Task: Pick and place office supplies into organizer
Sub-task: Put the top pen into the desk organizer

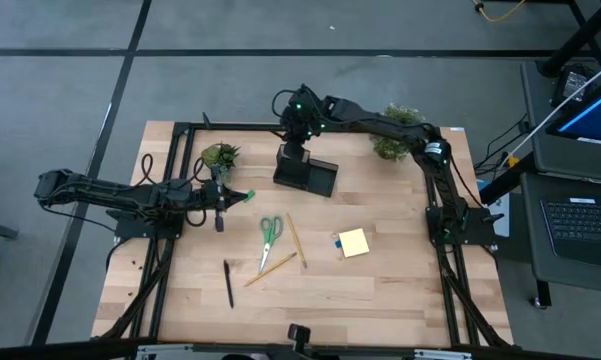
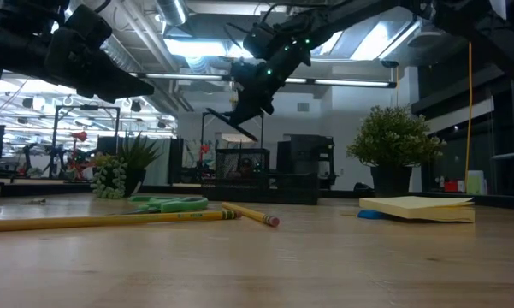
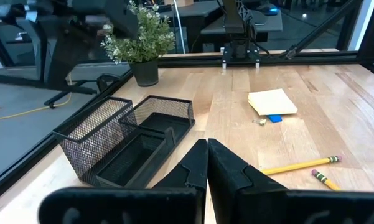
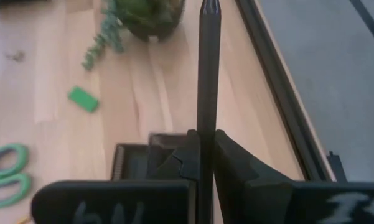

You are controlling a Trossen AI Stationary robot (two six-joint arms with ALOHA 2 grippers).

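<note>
The wooden table point(image 1: 380, 290) stands on a grey floor point(image 1: 60, 90) crossed by dark lines. To its right sits a desk with an open laptop point(image 1: 578, 228) and a lit blue screen point(image 1: 592, 112). Seen level across the tabletop, the room behind is a large workshop with long ceiling lights point(image 2: 188, 47) (some glaring brightly), exposed pipes, dark racks and bright windows point(image 2: 34, 107) at far left.

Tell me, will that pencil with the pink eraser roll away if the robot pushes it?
Probably, a little. The pencil lies flat on smooth bare wood, so a sideways push would likely set it rolling. It looks thin and light, so it should move easily. It looks stiff and should not bend. Its eraser end might grip the wood and make it swing round.
</note>
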